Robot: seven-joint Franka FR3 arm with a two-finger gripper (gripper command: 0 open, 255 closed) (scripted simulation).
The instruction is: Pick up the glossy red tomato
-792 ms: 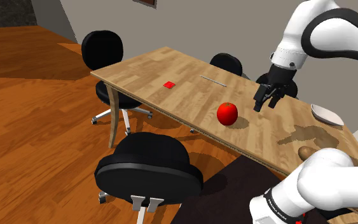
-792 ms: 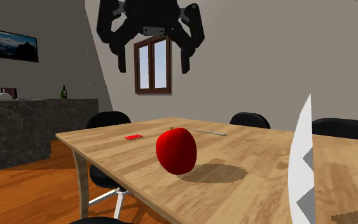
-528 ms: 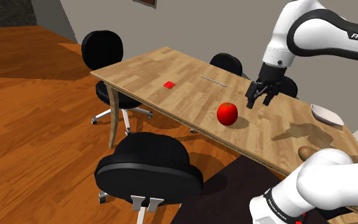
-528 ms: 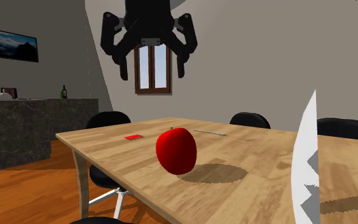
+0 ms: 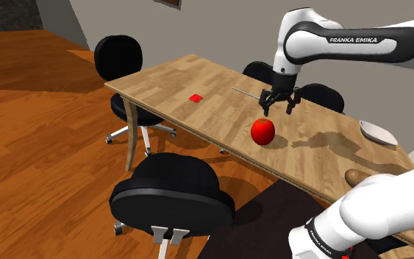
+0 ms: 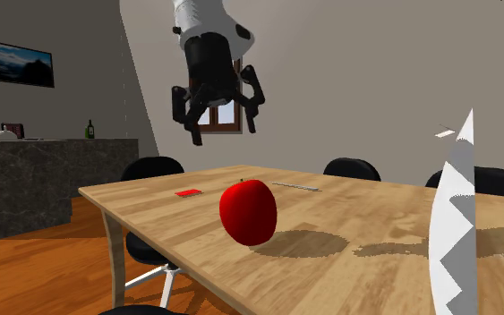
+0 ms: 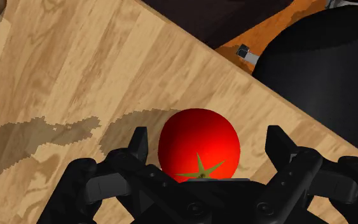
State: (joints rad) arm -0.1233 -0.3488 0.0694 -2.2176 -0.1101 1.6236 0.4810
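The tomato (image 5: 262,131) is sitting on the wooden table (image 5: 170,82), close to the long edge that faces the shoulder camera and nearer the stand's end than the far corner. We are seeing it as a smooth red ball with a small green star of a stem on top, and it is casting a dark shadow on the planks beside it. The white arm is reaching in from the shoulder view's right with its lettered link lying nearly level high over the table, then bending sharply at the wrist so that the hand is pointing straight down. The gripper (image 5: 278,108) is hanging in the air above the tomato, a little toward the table's far long edge, well clear of the wood. Its two black fingers are standing wide apart and are touching nothing; in the wrist view we are looking down between them onto the tomato, which is lying in the gap with space on both sides. A small flat red square (image 5: 195,98) is lying farther along the table toward its far end, and a thin grey rod (image 5: 246,92) is resting near the far long edge. A black office chair (image 5: 172,193) is standing at the near long edge.
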